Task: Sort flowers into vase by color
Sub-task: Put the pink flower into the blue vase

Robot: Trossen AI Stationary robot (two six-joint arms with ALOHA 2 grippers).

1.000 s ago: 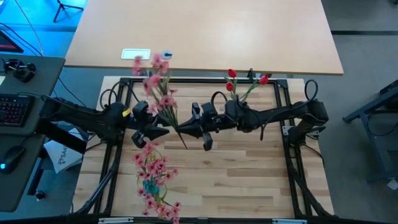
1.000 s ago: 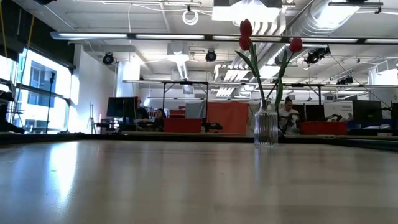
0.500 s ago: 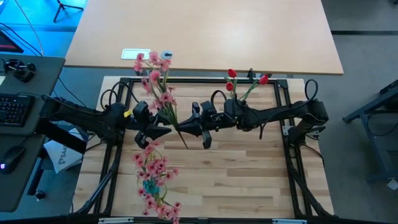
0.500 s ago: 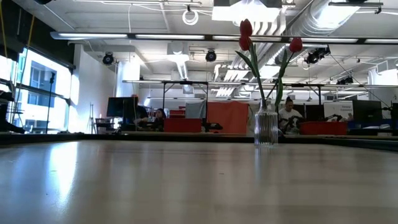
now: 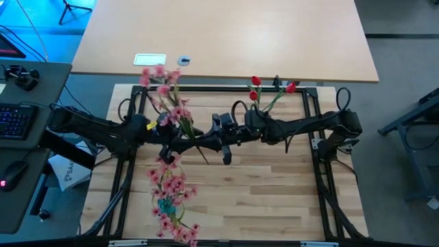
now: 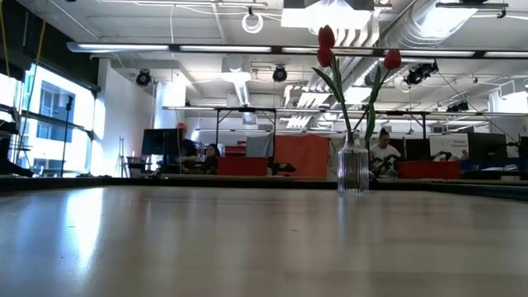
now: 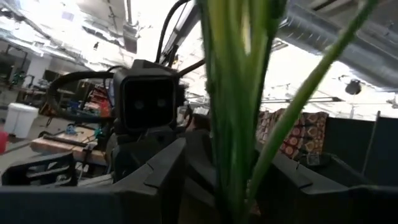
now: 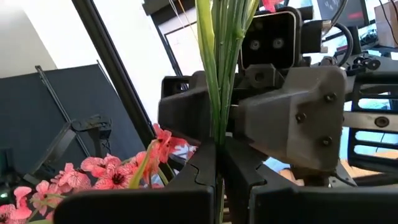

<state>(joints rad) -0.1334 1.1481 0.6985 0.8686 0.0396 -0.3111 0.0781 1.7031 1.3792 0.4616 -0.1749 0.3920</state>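
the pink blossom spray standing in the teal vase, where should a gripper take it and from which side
Probably by a bare length of green stem, coming in from the side: the pink spray stands in the teal vase, and its blossoms look too soft to pinch. Set the fingers across the stem, away from the flower clusters.

Wood table (image 5: 274,192) w/ matt grain; clear ribbed glass vase (image 6: 353,169).

An open workshop with exposed ceiling ducts (image 6: 429,21), a bright window (image 6: 49,107), and distant red bins (image 6: 243,165).
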